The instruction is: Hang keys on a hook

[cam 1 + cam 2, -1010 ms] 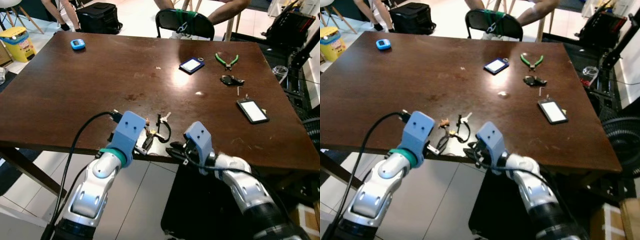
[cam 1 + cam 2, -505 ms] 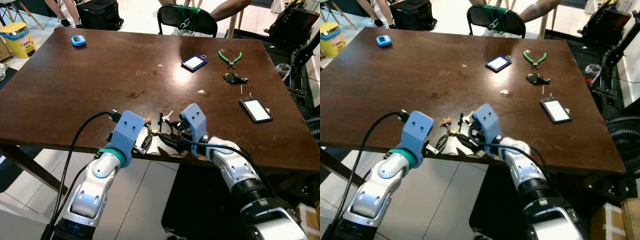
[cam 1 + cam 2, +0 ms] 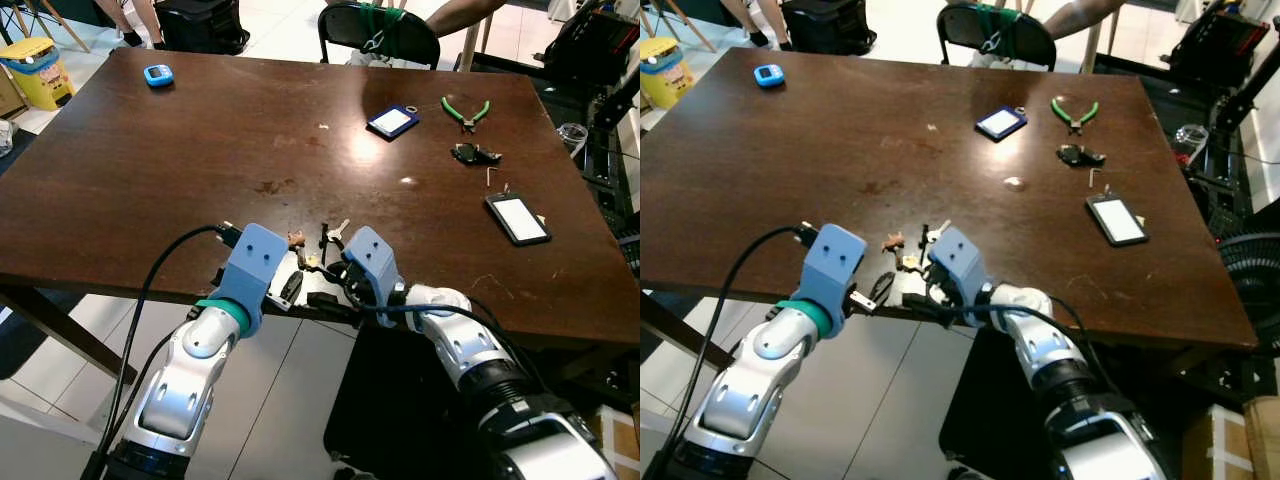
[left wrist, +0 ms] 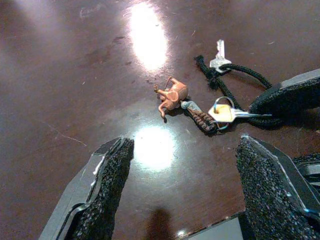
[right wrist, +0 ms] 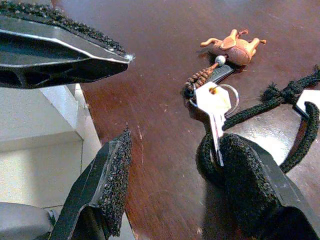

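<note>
You have the bunch of keys (image 4: 220,107) lying on the dark wooden table (image 3: 200,150), close to its near edge, between your two grippers. On it you can make out a silver key on a ring, a second small key (image 4: 219,59) further out, a black cord loop (image 5: 280,107), a braided brown strap and a small orange animal-shaped charm (image 4: 171,94).

Your left gripper (image 4: 185,185) sits at the table edge with its fingers spread wide; the keys lie ahead of the fingertips, not between them, and nothing is held. Your right gripper (image 5: 175,185) is also open, at the same edge just beside the left one. One of its fingers (image 5: 250,175) rests against the cord loop and the tip of the silver key's blade; the other finger (image 5: 107,180) hangs over the table edge above the pale floor. The jaws are not closed on anything.

Farther out on the table you can see a blue card holder (image 3: 392,121), green-handled pliers (image 3: 465,110), a small black object (image 3: 473,154), a black card holder with a white card, and a small blue device (image 3: 158,75) at the far left corner. A black chair (image 3: 378,30) stands behind the far edge, where a person's arm (image 3: 455,14) shows. A yellow bin (image 3: 38,68) stands on the floor to the left.
</note>
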Controlling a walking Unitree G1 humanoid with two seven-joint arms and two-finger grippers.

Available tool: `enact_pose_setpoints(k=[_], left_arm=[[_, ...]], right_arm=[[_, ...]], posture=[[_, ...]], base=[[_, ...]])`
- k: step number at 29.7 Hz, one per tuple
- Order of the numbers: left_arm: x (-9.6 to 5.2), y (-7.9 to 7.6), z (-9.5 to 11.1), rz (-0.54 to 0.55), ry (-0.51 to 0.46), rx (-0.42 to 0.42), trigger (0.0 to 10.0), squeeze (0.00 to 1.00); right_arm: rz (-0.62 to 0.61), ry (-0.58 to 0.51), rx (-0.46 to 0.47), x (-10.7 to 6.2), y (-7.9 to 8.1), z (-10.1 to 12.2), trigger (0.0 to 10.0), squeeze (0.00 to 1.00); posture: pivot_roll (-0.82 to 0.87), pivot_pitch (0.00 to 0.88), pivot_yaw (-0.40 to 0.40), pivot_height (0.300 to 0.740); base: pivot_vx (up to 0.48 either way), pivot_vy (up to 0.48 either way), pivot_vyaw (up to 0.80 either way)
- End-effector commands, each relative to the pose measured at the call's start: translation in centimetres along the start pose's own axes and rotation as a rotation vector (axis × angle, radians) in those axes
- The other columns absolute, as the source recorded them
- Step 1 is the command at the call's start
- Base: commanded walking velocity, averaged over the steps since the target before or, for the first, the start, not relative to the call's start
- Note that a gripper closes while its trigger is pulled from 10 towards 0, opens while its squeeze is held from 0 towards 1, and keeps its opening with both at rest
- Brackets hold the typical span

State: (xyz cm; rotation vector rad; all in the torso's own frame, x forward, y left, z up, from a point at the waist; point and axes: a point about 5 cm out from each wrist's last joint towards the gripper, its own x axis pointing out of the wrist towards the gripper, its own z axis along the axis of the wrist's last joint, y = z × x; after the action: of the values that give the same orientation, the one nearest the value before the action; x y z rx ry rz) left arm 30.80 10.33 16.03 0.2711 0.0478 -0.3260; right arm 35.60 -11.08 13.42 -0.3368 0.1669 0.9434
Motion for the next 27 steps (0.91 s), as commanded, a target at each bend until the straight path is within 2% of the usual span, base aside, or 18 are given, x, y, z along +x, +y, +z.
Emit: enact_pose_setpoints(k=[1, 3, 7, 9, 11, 18, 20, 21, 27], left_arm=[[-0.3, 0.0, -0.4, -0.002, 0.016, -0.002, 10.0, 0.0], [-0.2, 0.0, -0.4, -0.001, 0.018, -0.003, 10.0, 0.0], [-0.2, 0.0, -0.4, -0.001, 0.018, -0.003, 10.0, 0.0], [0.0, 0.0, -0.3, -0.003, 0.016, -0.003, 10.0, 0.0], [0.0, 0.0, -0.3, -0.004, 0.015, -0.004, 10.0, 0.0], [0.2, -0.1, -0.2, -0.004, 0.01, -0.004, 10.0, 0.0], [0.2, -0.1, -0.2, -0.003, 0.01, -0.004, 10.0, 0.0], [0.1, 0.1, -0.2, 0.001, 0.009, -0.003, 10.0, 0.0], [0.1, 0.2, -0.2, 0.007, 0.009, 0.001, 10.0, 0.0]], right_arm=[[-0.004, 0.029, 0.011, -0.4, 0.3, -1.1, 10.0, 0.0], [-0.057, 0.001, 0.017, -0.9, -0.5, -0.7, 10.0, 0.0], [-0.082, -0.01, 0.019, -1.1, -0.9, -0.5, 10.0, 0.0], [-0.186, -0.016, -0.002, -1.8, -2.3, -0.2, 10.0, 0.0], [-0.214, -0.01, -0.018, -2.1, -2.7, -0.2, 10.0, 0.0], [-0.23, 0.014, -0.064, -2.1, -2.7, -0.5, 10.0, 0.0], [-0.223, 0.022, -0.057, -2.1, -2.5, -0.7, 10.0, 0.0], [-0.19, 0.048, -0.039, -1.6, -1.9, -1.3, 10.0, 0.0], [-0.162, 0.034, -0.012, -1.0, -1.3, -1.2, 10.0, 0.0]], posture=[[-0.04, 0.165, 0.081, 0.74], [-0.04, 0.158, 0.083, 0.74], [-0.04, 0.16, 0.083, 0.74], [-0.05, 0.154, 0.086, 0.74], [-0.05, 0.154, 0.086, 0.74], [-0.05, 0.146, 0.084, 0.74], [-0.05, 0.145, 0.084, 0.74], [-0.04, 0.141, 0.082, 0.74], [-0.04, 0.139, 0.084, 0.74]], base=[[0.0, 0.0, 0.0], [0.0, 0.0, 0.0], [0.0, 0.0, 0.0], [0.0, 0.0, 0.0], [0.0, 0.0, 0.0], [0.0, 0.0, 0.0], [0.0, 0.0, 0.0], [0.0, 0.0, 0.0], [0.0, 0.0, 0.0]])
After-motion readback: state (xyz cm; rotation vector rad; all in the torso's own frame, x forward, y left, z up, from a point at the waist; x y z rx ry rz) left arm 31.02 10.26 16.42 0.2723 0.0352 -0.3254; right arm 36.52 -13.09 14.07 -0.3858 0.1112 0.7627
